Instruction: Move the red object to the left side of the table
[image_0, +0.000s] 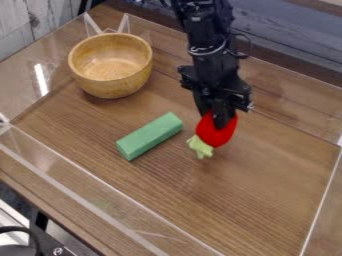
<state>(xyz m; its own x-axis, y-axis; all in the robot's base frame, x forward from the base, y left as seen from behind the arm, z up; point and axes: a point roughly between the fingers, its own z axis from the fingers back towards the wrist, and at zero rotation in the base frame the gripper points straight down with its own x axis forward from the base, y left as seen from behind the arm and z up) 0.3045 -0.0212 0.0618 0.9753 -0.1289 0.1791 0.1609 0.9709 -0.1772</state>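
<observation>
One black robot arm (203, 40) is seen reaching down from the top edge of the view onto the table (267, 195). The gripper (218, 116) is pointed steeply downward and is pinched shut on the upper part of the red object (217, 130), a small rounded toy like a strawberry. The dark fingers (203, 105) are pressed against its red body from either side. The toy's pale green leafy end (202, 148) is turned downward and toward the camera; it is at the tabletop or just off it, and which cannot be told.

The green block (148, 135) is taken as the landmark. It is lying flat and at a slant on the wood-grain surface. The red object is found just beside the block's upper right end, apart from it, with a narrow strip of bare wood between the two. The wooden bowl (111, 65) is set well behind the block and to its left, near the far left corner. Low clear plastic walls (40, 160) are noted along the table's edges, the near one passing in front of the block.
</observation>
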